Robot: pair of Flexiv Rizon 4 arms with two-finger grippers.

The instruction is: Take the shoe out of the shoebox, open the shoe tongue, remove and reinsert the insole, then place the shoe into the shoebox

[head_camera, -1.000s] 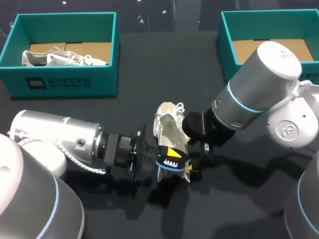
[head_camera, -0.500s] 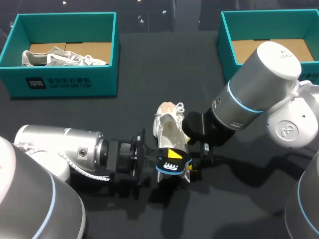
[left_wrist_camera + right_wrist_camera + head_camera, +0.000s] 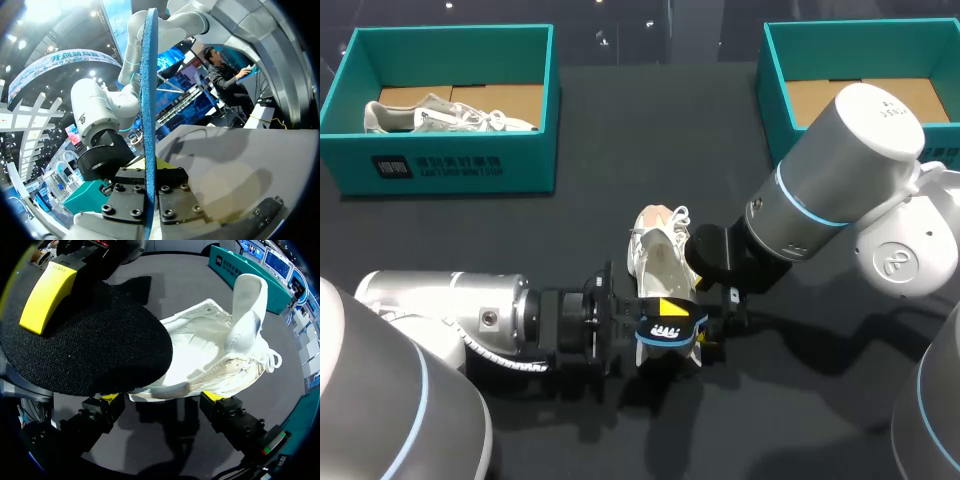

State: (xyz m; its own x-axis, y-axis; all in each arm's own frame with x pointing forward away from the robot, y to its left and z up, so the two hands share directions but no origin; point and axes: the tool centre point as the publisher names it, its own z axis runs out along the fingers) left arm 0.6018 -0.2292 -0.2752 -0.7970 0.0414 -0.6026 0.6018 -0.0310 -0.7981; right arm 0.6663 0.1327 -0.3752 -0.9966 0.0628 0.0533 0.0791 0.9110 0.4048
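Observation:
A white shoe (image 3: 658, 258) lies on the dark table at the middle, its tongue (image 3: 247, 305) raised. My left gripper (image 3: 636, 322) comes in from the left and is shut on the insole (image 3: 667, 326), black on top with a blue edge and held on edge over the shoe's heel. In the left wrist view the insole (image 3: 148, 100) runs edge-on out from between the left gripper (image 3: 149, 172) fingers. My right gripper (image 3: 162, 397) stands open at the heel end, both yellow-tipped fingers along the shoe's right side. The insole (image 3: 85, 345) hangs just above it, over the shoe (image 3: 215, 350).
A teal shoebox (image 3: 450, 165) at the back left holds another pale shoe (image 3: 445, 115). A second teal shoebox (image 3: 775, 110) stands at the back right with a bare cardboard floor. Dark table lies open between the boxes.
My left arm has shifted slightly right and lower, carrying the insole a little closer over the shoe's heel. The right arm and the shoe have stayed put.

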